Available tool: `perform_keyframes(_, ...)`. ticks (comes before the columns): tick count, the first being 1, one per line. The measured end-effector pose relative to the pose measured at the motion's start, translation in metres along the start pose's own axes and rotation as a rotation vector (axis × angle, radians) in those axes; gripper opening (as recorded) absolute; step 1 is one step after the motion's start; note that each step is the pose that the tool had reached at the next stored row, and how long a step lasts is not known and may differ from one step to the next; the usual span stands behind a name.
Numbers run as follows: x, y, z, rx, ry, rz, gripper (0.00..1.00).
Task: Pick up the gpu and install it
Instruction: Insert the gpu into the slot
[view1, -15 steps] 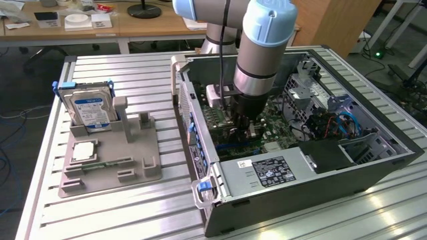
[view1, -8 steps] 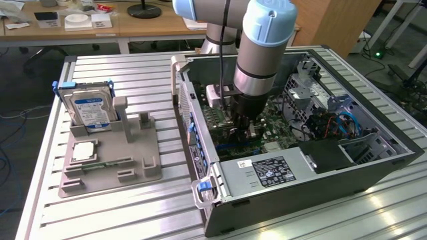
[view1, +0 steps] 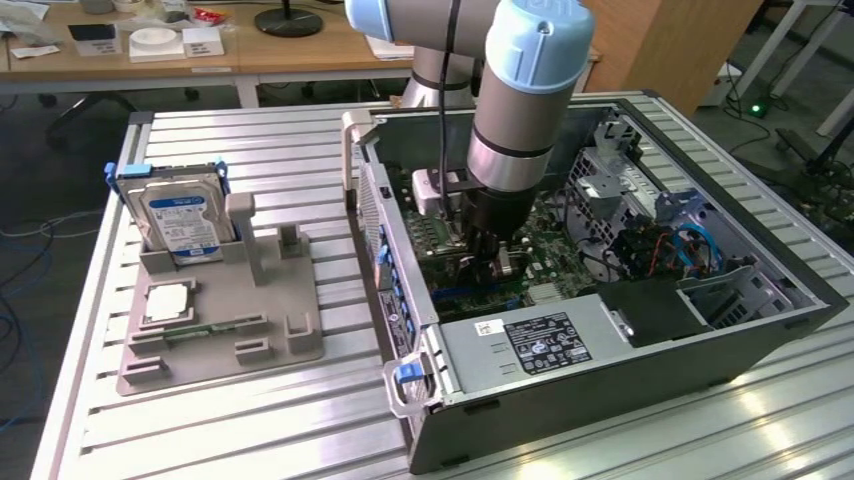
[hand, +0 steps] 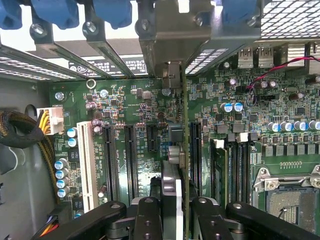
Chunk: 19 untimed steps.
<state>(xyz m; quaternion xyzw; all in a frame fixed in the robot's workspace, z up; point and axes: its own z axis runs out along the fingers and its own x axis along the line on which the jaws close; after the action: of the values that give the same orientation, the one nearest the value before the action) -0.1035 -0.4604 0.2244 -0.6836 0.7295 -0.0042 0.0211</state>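
The gpu (hand: 183, 150) stands on edge over the green motherboard (hand: 140, 115), its metal bracket against the case's rear slots, clamped between the fingers of the pincer (hand: 175, 210). In the exterior view the pincer (view1: 487, 262) reaches into the open computer case (view1: 747, 330) on the surface (view1: 267, 420).

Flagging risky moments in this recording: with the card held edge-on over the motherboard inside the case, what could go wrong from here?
1. The gpu, clamped in the gripper, stands edge-on beside several long dark slots; it may seat off-line or jam on a slot wall.
2. Its metal bracket sits near the case's rear slot bars and could catch there.
3. Capacitors stand close by; a tilted card might knock them.
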Motion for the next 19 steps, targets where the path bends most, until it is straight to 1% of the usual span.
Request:
perform_keyframes(3,0.0000,0.0000,0.0001,-0.0019,0.0001,0.000,0.28)
perform_keyframes(8,0.0000,0.0000,0.0010,-0.0089,0.0004,0.000,0.28)
perform_keyframes(14,0.0002,0.0001,0.0064,-0.0098,0.0010,0.000,0.28)
perform_keyframes(19,0.0002,0.0001,0.0067,-0.0096,0.0007,0.000,0.28)
